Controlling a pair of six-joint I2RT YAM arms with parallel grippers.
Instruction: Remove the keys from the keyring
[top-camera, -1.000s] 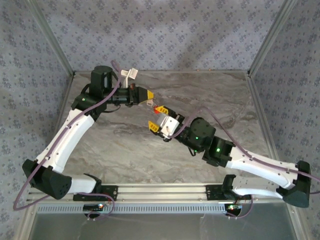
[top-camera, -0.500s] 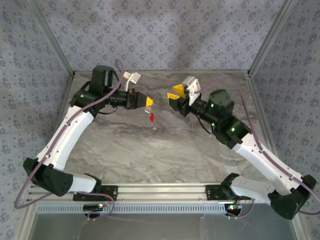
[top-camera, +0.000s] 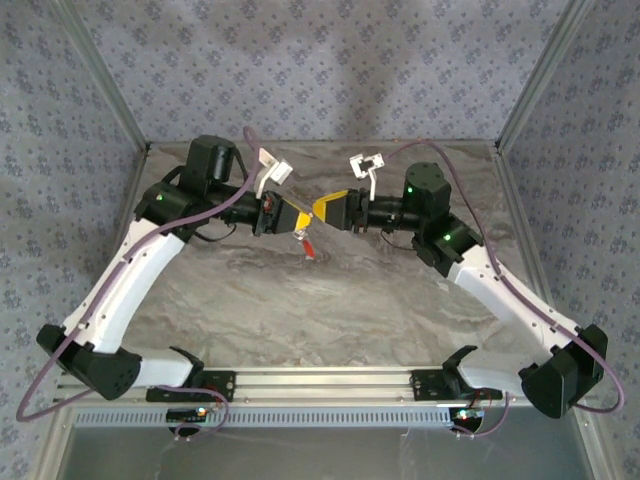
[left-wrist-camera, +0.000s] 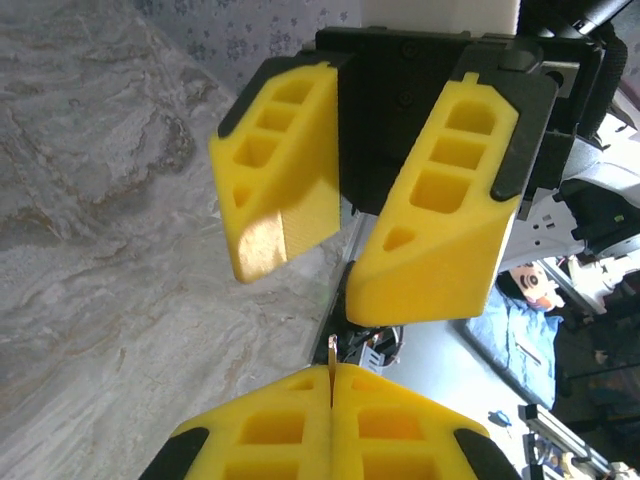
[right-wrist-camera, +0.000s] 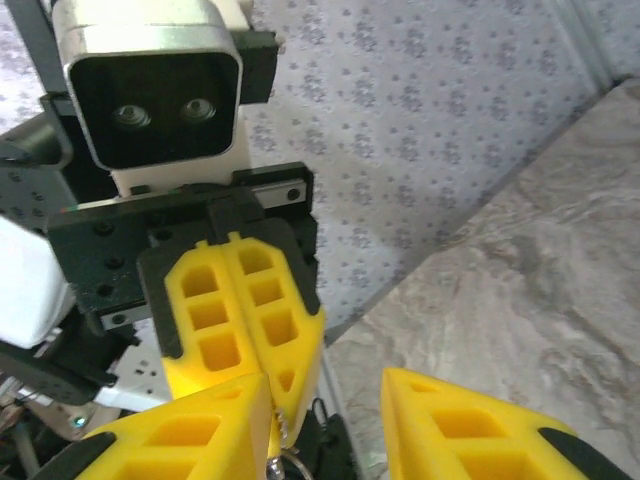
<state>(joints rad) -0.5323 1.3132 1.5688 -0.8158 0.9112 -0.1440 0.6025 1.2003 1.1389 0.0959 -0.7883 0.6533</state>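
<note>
Our two arms arch in from their bases at either side and meet nose to nose in the middle, with the forearms angled inward. Our left gripper (top-camera: 297, 222) points right, its yellow fingers (left-wrist-camera: 270, 430) pressed flat together, with a thin metal sliver of the keyring (top-camera: 309, 244) nipped in the seam. Our right gripper (top-camera: 326, 208) points left, straight at it and just beside its tip, jaws standing apart with a clear gap between them. Each wrist faces the other gripper head-on.
</note>
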